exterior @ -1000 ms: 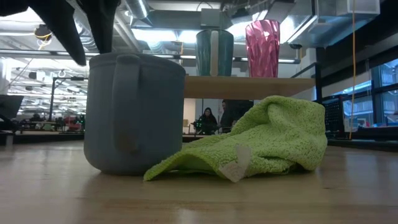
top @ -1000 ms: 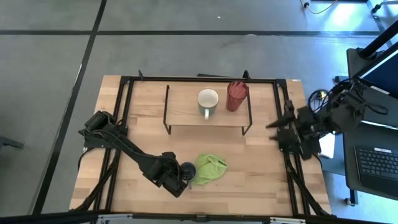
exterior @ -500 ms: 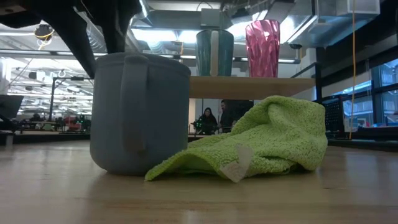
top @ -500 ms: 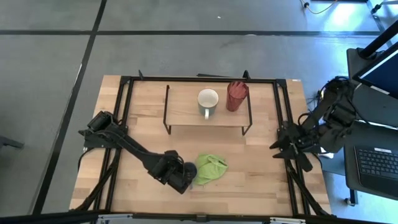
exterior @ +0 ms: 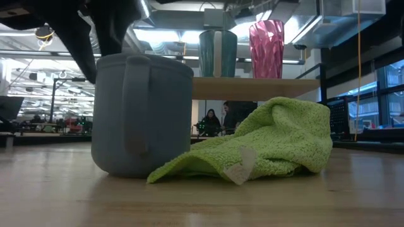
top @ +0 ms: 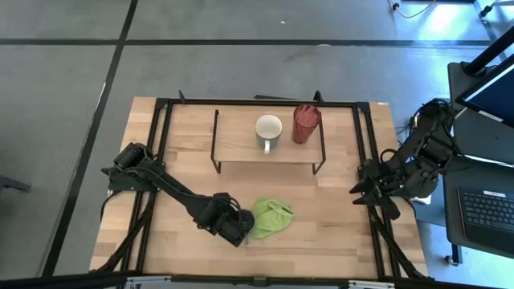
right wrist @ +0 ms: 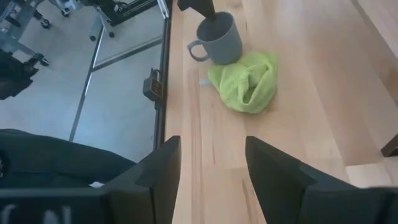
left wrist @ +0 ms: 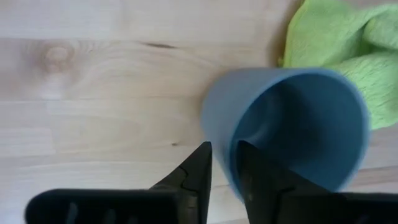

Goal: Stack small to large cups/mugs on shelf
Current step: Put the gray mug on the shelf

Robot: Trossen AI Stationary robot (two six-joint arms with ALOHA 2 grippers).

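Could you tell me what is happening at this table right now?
The left end effector is closed over the rim of the grey-blue mug, which stands on the table touching the green cloth. The white mug and red tumbler already sit on the shelf. The right end effector waits open at the table's right edge.

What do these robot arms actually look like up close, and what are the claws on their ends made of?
Both arms are dark, near-black jointed limbs built of chunky segments. The left claw ends in two slim, flat black fingers tapering to points. The right claw has two similar slim black fingers tapering to points. The right arm carries loose black cables looping around its upper joints. No markings are readable, and the material cannot be told.
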